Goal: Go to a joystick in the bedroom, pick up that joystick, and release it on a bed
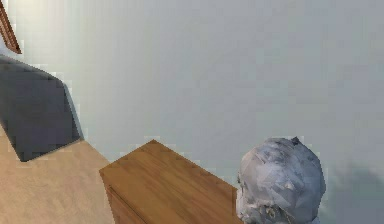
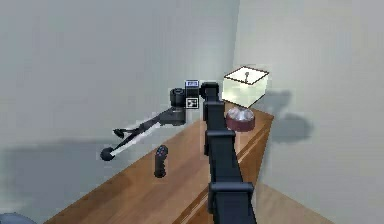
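A small dark upright thing, shaped like a joystick (image 2: 161, 162), stands on a wooden dresser top (image 2: 130, 190). In the arm side view the arm rises from the bottom edge, and my gripper (image 2: 113, 145) reaches out to the left above the dresser. Its thin fingers (image 2: 140, 128) end against bare wall, left of and slightly above the joystick. The gripper holds nothing.
A lamp with a pale square shade (image 2: 245, 85) and a round reddish base (image 2: 240, 121) stands on the dresser's far right. In the forward view a grey bust (image 1: 283, 182) sits at the lower right beside a wooden cabinet top (image 1: 165, 185). A dark slanted object (image 1: 35, 105) stands at the left over wooden floor (image 1: 45, 195).
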### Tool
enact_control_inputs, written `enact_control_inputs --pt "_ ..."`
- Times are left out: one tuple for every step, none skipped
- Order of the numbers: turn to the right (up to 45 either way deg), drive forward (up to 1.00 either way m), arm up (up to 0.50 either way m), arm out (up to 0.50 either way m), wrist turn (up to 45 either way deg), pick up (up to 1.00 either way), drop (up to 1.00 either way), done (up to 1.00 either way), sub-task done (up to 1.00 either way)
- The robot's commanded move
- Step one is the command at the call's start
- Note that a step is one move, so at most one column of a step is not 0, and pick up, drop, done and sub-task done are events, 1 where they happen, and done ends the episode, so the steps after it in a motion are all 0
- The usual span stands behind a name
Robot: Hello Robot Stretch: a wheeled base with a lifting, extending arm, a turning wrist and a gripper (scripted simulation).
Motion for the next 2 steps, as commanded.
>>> enact_control_inputs --pt "0.0 0.0 0.0 0.0 45.0 0.0 0.0 0.0 0.0" --pt "0.0 0.0 0.0 0.0 6.0 0.0 0.0 0.0 0.0"
